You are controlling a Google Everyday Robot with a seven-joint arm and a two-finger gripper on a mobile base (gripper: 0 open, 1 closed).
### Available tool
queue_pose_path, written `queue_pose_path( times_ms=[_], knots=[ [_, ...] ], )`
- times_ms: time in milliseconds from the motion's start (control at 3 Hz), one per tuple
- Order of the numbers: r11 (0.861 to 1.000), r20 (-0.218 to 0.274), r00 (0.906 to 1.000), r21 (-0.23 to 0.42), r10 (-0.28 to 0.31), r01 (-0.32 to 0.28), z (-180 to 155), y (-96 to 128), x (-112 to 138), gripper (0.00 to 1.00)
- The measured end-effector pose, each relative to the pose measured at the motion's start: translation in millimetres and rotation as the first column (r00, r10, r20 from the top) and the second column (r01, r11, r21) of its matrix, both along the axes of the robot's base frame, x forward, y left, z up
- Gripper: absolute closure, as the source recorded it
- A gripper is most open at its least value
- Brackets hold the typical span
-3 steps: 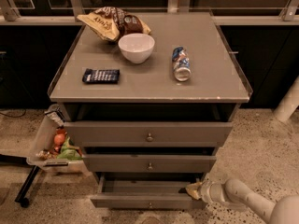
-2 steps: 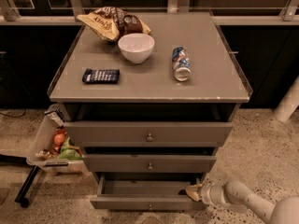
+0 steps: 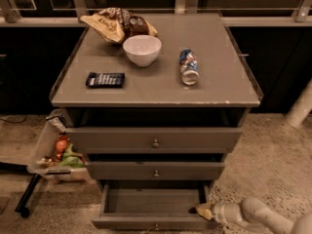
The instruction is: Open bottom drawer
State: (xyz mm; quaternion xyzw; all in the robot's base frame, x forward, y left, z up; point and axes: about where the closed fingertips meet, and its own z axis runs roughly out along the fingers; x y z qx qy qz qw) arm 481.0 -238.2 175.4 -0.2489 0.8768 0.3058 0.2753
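Grey bottom drawer (image 3: 153, 202) stands open above speckled floor (image 3: 275, 152), pincer (image 3: 201, 210) seemingly touching corner.

Desk (image 3: 219, 89), grey top, viewed from above. White bowl (image 3: 141, 49) at 11 o'clock of the top's centre, with a crumpled snack bag (image 3: 118, 24) just behind it. Can (image 3: 188, 67) lies on its side at 2 o'clock. Dark flat packet (image 3: 105, 79) at 9 o'clock. Clear bin (image 3: 44, 152) of produce stands beside the desk at 8 o'clock. Speckled floor (image 3: 273, 150) lies beneath the gripper (image 3: 202, 211) at 5 o'clock.
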Motion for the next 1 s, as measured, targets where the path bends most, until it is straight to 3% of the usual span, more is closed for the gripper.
queue_pose_path(
  times_ms=[333, 667, 1000],
  knots=[
    [1.000, 0.000, 1.0000, 0.000, 0.000, 0.000, 1.8, -0.1, 0.0, 1.00],
    [0.995, 0.043, 0.9959, 0.061, -0.079, 0.077, 23.5, -18.3, -11.5, 1.00],
    [0.990, 0.257, 0.9565, 0.074, -0.138, 0.123, 106.5, -34.7, -4.6, 1.00]
  ],
)
